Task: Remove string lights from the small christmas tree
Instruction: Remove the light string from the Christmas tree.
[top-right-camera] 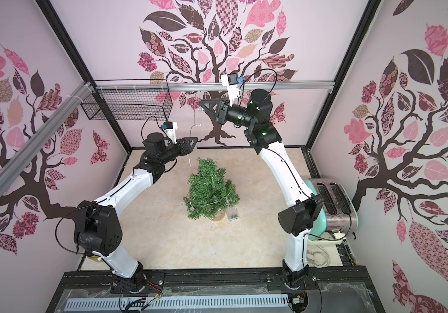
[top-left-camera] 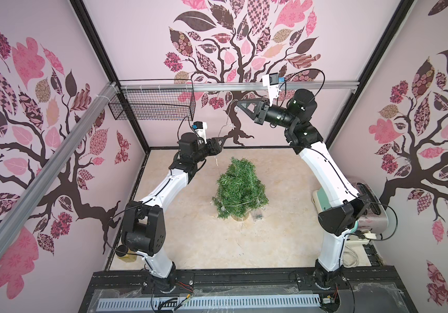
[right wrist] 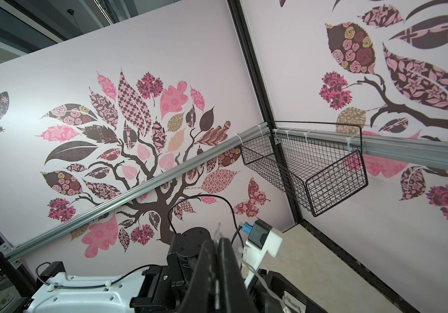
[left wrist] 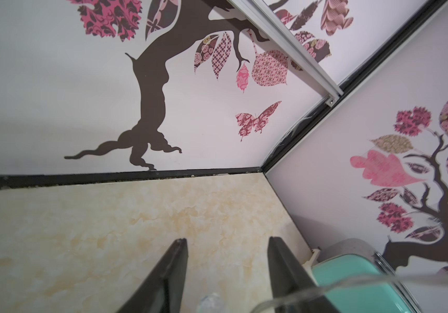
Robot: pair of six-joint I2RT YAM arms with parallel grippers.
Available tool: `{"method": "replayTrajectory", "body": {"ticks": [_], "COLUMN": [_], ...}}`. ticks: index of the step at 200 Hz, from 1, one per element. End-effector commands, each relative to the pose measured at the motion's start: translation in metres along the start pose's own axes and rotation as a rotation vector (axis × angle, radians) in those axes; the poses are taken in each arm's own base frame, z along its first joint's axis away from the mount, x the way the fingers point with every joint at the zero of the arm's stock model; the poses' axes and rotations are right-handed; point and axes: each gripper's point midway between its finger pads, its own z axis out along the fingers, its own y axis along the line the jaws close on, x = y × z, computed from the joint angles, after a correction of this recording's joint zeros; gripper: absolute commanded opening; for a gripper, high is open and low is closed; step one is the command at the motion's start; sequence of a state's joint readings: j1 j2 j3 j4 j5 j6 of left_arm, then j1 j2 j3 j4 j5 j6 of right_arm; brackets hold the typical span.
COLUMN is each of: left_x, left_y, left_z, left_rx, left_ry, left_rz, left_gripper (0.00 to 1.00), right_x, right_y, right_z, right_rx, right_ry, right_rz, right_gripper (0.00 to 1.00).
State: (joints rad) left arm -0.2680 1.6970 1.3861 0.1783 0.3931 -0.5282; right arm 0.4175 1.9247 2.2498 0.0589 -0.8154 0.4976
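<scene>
**Strand strung high between both grippers, lower loops on the tree**

The small christmas tree (top-left-camera: 240, 187) is shown only in both top views, upright at the middle of the marble-patterned table (top-left-camera: 190, 238). In those views the string lights (top-left-camera: 233, 126) are seen as a thin wire running up from the upper branches. It passes the left gripper (top-left-camera: 224, 139) and ends at the right gripper (top-left-camera: 238, 104), which is held high before the back wall. Lower loops with bulbs are draped round the bottom branches. The clear battery box (top-left-camera: 257, 216) lies on the table just beside the log base.

The grips are made plain by the wrist views. In the right wrist view the right gripper (right wrist: 218, 241) is seen with its jaws pressed together on the wire, which trails away below them. In the left wrist view the left gripper (left wrist: 226, 242) is shown with a moderate gap between its fingers. A blurred clear bulb (left wrist: 208, 300) sits low between them, and the wire crosses one finger. Whether it is touched cannot be told.
</scene>
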Motion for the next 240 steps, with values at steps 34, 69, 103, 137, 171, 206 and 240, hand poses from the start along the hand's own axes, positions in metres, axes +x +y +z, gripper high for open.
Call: {"method": "replayTrajectory", "body": {"ticks": [34, 69, 103, 137, 171, 206, 240], "left_x": [-0.019, -0.027, -0.026, -0.023, -0.023, -0.024, -0.026], "left_y": [-0.002, -0.004, -0.007, -0.002, 0.002, 0.013, 0.021], "left_z": [-0.014, -0.03, -0.038, -0.039, -0.04, -0.049, -0.063], "left_rx": [-0.018, -0.028, -0.033, -0.05, -0.074, -0.154, -0.207], "left_ry": [-0.054, -0.09, -0.099, -0.093, -0.1, -0.102, -0.138], "left_rz": [0.012, 0.003, -0.019, -0.043, -0.054, -0.048, -0.065], "left_gripper": [0.0, 0.0, 0.0, 0.0, 0.0, 0.0, 0.0], "right_x": [-0.012, 0.016, 0.049, 0.07, 0.083, 0.069, 0.062], "right_y": [0.01, -0.021, -0.063, -0.098, -0.116, -0.117, -0.101], "right_z": [-0.007, -0.002, 0.004, 0.009, 0.01, -0.016, -0.042], "right_rx": [0.012, 0.097, 0.197, 0.269, 0.31, 0.361, 0.391], "right_ry": [-0.017, 0.041, 0.09, 0.116, 0.137, 0.057, 0.015], "right_rz": [-0.027, 0.055, 0.133, 0.188, 0.209, 0.199, 0.164], "right_gripper": [0.0, 0.0, 0.04, 0.53, 0.62, 0.61, 0.62]}}
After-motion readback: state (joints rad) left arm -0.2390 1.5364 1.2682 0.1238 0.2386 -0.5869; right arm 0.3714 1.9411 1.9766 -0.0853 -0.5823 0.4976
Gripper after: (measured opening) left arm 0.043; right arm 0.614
